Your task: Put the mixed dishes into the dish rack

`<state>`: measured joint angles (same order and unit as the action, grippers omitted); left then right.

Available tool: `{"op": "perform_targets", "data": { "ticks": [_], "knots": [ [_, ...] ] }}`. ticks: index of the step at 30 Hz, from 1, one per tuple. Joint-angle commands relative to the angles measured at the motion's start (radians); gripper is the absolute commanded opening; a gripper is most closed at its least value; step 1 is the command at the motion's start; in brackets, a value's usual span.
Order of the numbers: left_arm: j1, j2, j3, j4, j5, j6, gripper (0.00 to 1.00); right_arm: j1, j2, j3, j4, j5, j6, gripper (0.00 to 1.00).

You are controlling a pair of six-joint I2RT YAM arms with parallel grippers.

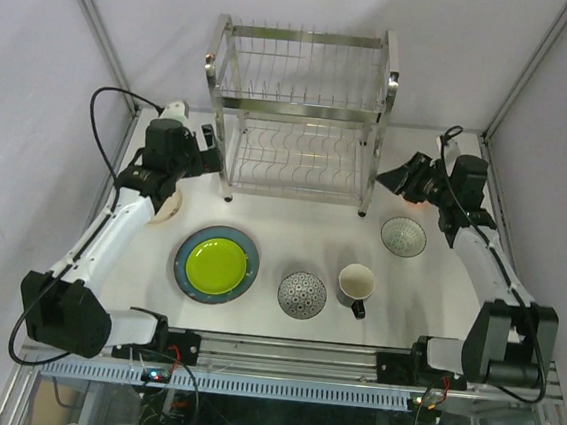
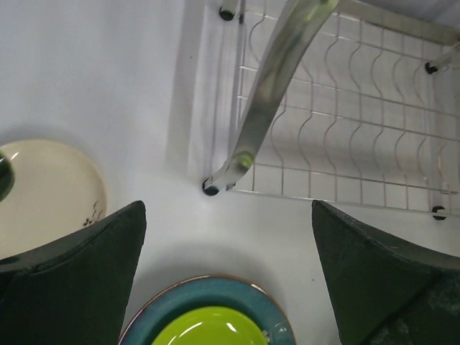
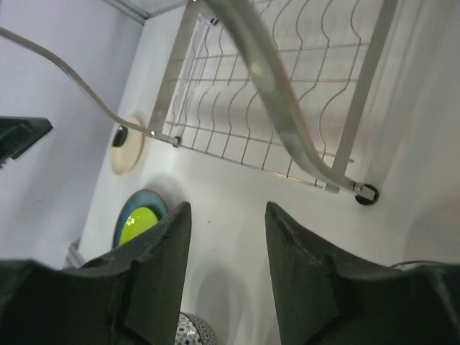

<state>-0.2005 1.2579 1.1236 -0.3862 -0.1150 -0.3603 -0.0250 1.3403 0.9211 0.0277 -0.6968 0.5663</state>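
Observation:
The steel dish rack (image 1: 298, 113) stands empty at the back centre. The lime-green plate (image 1: 216, 264) lies on the blue-grey plate (image 1: 186, 263) at front left. The cream black-marked plate (image 1: 170, 210) lies partly under my left arm. The black-and-white patterned bowl (image 1: 302, 295), the cream dark-handled mug (image 1: 356, 285) and the small grey-green bowl (image 1: 403, 236) sit to the right. No pink mug shows. My left gripper (image 1: 216, 150) (image 2: 228, 208) is open and empty by the rack's left front foot. My right gripper (image 1: 386, 175) (image 3: 226, 208) is open and empty by the right front foot.
The left wrist view shows the rack's lower shelf (image 2: 345, 144), the cream plate (image 2: 50, 187) and the blue-grey plate (image 2: 208, 295). The right wrist view shows the rack (image 3: 244, 108) and the patterned bowl (image 3: 192, 332). Grey walls close in the table on three sides.

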Motion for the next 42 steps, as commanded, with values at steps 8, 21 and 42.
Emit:
{"op": "perform_targets", "data": {
  "ticks": [8, 21, 42],
  "knots": [
    [0.005, 0.057, 0.088, 0.146, 0.057, -0.005, 0.99, 0.102, -0.115, 0.034, -0.558, 0.387, -0.217, 0.49],
    [0.005, 0.040, 0.113, 0.110, 0.038, 0.037, 1.00, 0.145, 0.061, 0.043, -0.577, 0.491, -0.286, 0.50],
    [0.018, 0.011, 0.094, 0.084, 0.022, 0.031, 1.00, 0.284, 0.237, 0.094, -0.568, 0.814, -0.292, 0.18]
  ]
}}
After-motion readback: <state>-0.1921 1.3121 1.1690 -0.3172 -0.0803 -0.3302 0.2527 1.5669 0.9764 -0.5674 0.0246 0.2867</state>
